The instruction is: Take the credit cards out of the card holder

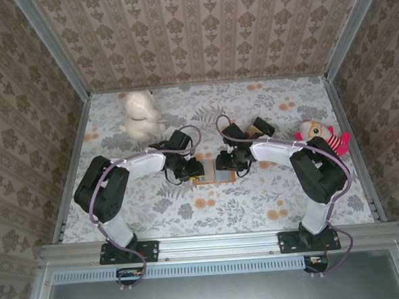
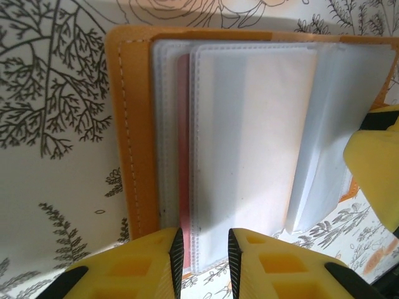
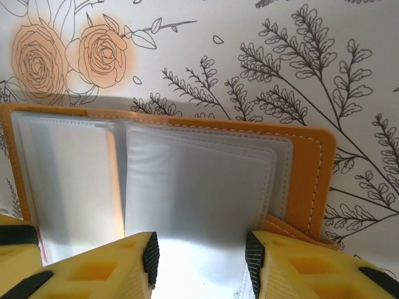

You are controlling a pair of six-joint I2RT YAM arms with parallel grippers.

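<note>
Table [image 1: 270, 192]: flower cloth on top.
Card holder [image 2: 134, 124]: open flat in the middle.
Left gripper [image 2: 204, 255]: at the holder's left side, small gap around a clear page edge; cannot tell if it pinches.
Right gripper [image 3: 202, 261]: right side, half wide over a page.
Credit card [image 2: 183, 137]: red, in a left pocket.

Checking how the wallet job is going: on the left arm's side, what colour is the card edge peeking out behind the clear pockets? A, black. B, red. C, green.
B: a narrow strip of a red card shows behind the clear pocket pages of the open wallet.
</note>
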